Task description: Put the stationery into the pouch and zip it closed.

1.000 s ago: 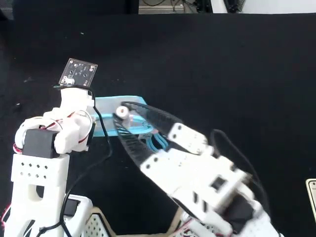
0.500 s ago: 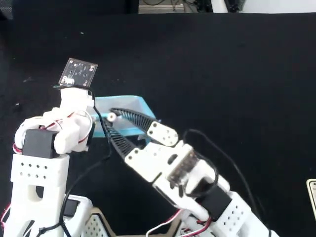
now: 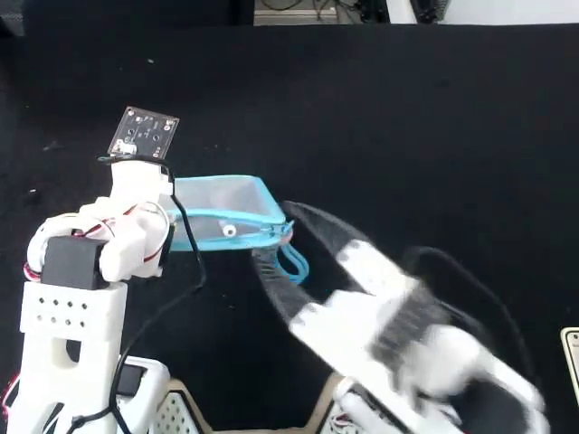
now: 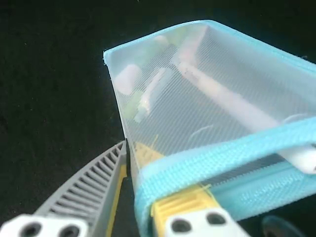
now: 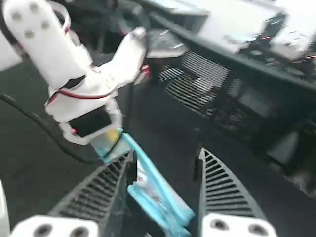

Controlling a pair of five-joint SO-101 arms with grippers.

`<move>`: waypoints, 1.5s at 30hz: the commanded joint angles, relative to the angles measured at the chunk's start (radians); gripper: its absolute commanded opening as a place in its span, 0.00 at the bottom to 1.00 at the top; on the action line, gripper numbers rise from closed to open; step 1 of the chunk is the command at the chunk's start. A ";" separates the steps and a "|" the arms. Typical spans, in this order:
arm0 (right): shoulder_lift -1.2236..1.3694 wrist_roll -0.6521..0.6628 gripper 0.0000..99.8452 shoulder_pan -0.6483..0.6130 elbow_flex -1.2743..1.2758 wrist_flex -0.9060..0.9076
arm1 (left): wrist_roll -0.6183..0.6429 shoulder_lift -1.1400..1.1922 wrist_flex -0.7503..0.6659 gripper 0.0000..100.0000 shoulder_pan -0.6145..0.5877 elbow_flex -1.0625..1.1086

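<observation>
A translucent pouch with cyan trim lies on the black table, a cyan strap loop at its right end. Through its mesh I see a white pen and other small stationery. My left gripper is shut on the pouch's corner, with a yellow pad against the cyan edge; in the high view this arm stands at the pouch's left end. My right gripper is open, just right of the pouch near the strap. In its wrist view the gripper frames the pouch's end.
The left arm's camera board sticks up beside the pouch. A pale object shows at the table's right edge. The black cloth stretches far and right. Shelves and gear stand in the room behind.
The right gripper was over the pouch, slid left along it, and has now pulled back to the right and off it, leaving the pouch uncovered. The left arm has not moved.
</observation>
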 commanded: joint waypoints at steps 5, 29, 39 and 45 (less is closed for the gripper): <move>0.007 -0.005 0.19 0.338 0.018 0.181 | -0.006 0.008 0.005 0.03 -0.002 0.016; 0.007 -0.038 0.15 -0.097 0.300 -0.227 | 0.002 0.006 0.003 0.03 -0.096 -0.024; 0.008 -0.061 0.08 -0.133 0.628 -0.651 | 0.002 0.006 0.005 0.03 -0.096 -0.024; 0.016 -0.061 0.08 -0.129 0.665 -0.690 | 0.002 0.006 0.005 0.03 -0.096 -0.024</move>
